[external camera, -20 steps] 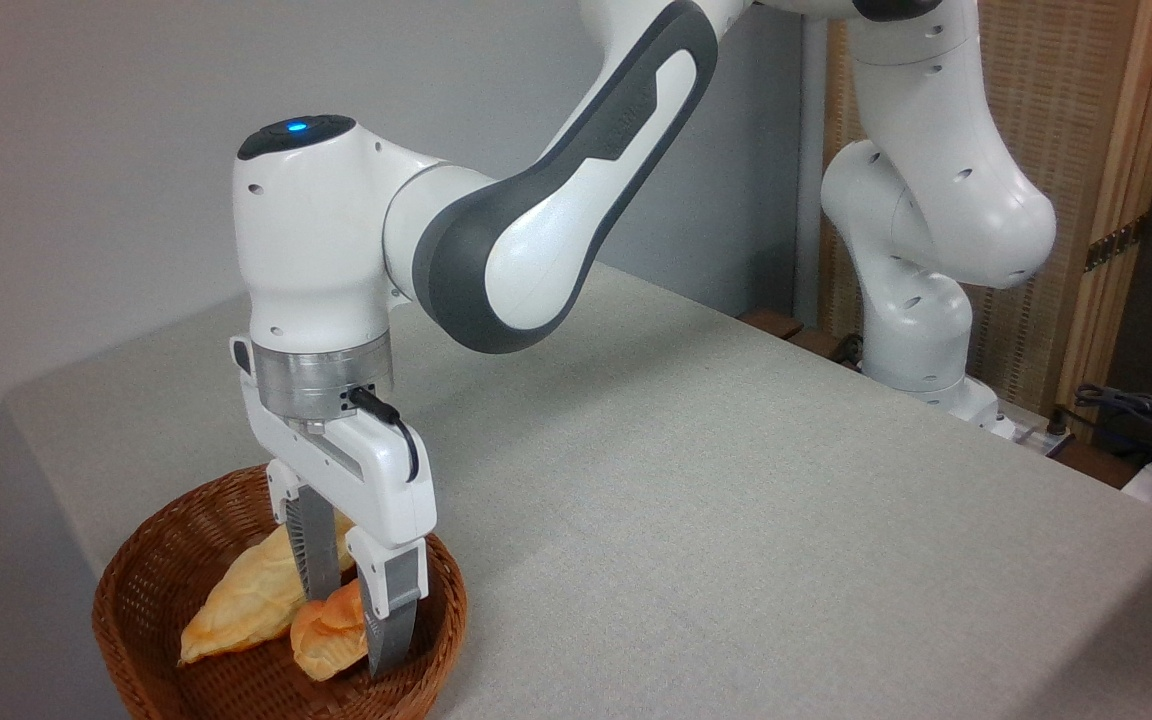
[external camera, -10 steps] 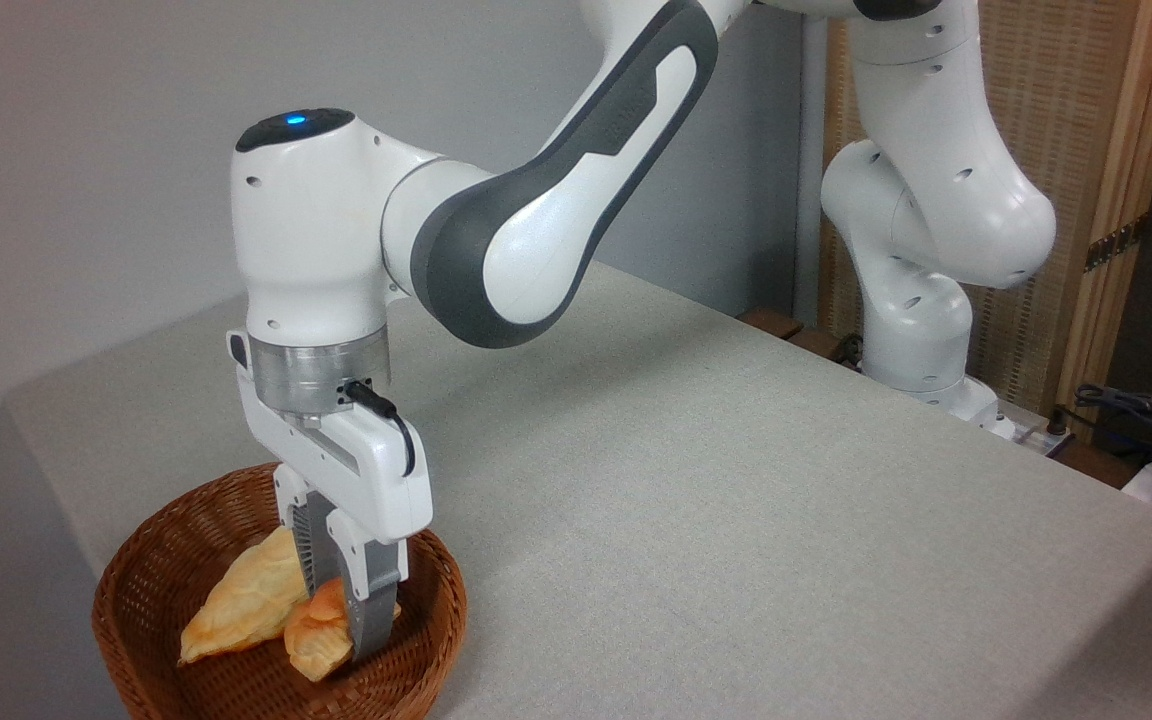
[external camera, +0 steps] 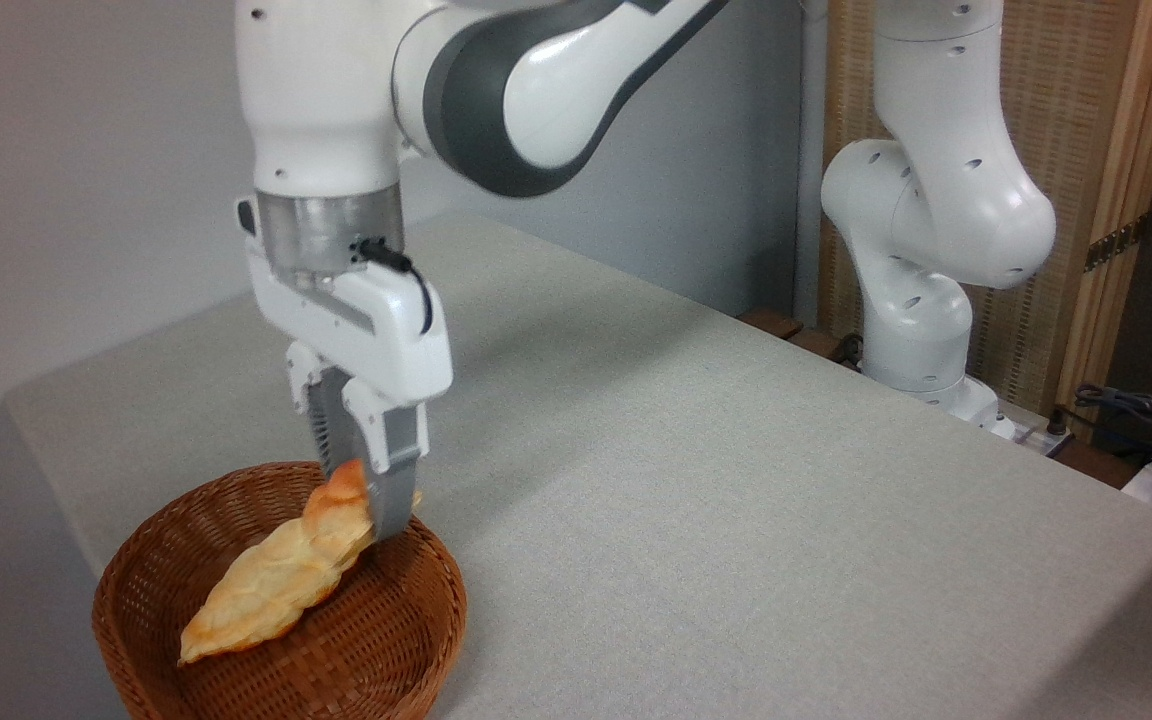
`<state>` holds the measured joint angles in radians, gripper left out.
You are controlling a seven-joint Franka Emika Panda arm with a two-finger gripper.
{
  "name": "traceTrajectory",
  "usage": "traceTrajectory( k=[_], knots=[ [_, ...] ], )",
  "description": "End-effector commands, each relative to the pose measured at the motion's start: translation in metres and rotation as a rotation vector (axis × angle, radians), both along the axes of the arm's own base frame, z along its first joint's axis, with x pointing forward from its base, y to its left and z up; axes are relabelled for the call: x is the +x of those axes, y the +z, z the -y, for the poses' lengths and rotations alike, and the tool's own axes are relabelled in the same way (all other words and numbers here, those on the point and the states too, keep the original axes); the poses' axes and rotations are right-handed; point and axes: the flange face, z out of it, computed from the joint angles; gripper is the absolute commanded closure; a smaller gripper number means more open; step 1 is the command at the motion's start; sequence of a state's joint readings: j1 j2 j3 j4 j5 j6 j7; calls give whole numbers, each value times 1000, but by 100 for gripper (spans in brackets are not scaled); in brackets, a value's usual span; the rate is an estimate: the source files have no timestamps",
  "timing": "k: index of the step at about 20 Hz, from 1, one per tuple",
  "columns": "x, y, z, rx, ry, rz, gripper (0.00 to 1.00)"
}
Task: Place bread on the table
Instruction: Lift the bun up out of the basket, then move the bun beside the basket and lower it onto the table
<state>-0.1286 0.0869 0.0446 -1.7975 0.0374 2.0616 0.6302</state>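
Note:
The small orange-golden bun (external camera: 340, 497) hangs just above the brown wicker basket (external camera: 406, 650), pinched between the fingers of my gripper (external camera: 364, 508), which is shut on it. Only the bun's left part shows past the near finger (external camera: 391, 490). The gripper points straight down over the basket's back right rim. The grey-beige cloth table (external camera: 736, 480) spreads out to the right of the basket.
A longer pale-yellow loaf (external camera: 261, 590) lies slanted inside the basket, right under the bun. The arm's white base (external camera: 921, 370) stands at the table's far right edge, with cables (external camera: 1141, 410) and a wooden screen behind it.
The gripper closed on the bun in the basket and then rose, lifting the bun clear of the basket floor. The loaf stayed in place.

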Motion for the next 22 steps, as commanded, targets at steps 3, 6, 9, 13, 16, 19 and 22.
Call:
traceTrajectory(
  k=[3, 6, 9, 13, 16, 19, 22],
  knots=[
    [-53, -2, 1, -37, -3, -127, 37],
    [-72, -29, 0, -31, -23, -189, 19],
    [-76, -44, 4, -27, -34, -220, 0],
    [-75, -52, 13, -22, -56, -232, 0],
    [-73, -56, 16, -19, -62, -233, 0],
    [-72, -55, 22, -16, -76, -226, 0],
    [-68, -41, 23, -19, -76, -197, 0]
  ],
)
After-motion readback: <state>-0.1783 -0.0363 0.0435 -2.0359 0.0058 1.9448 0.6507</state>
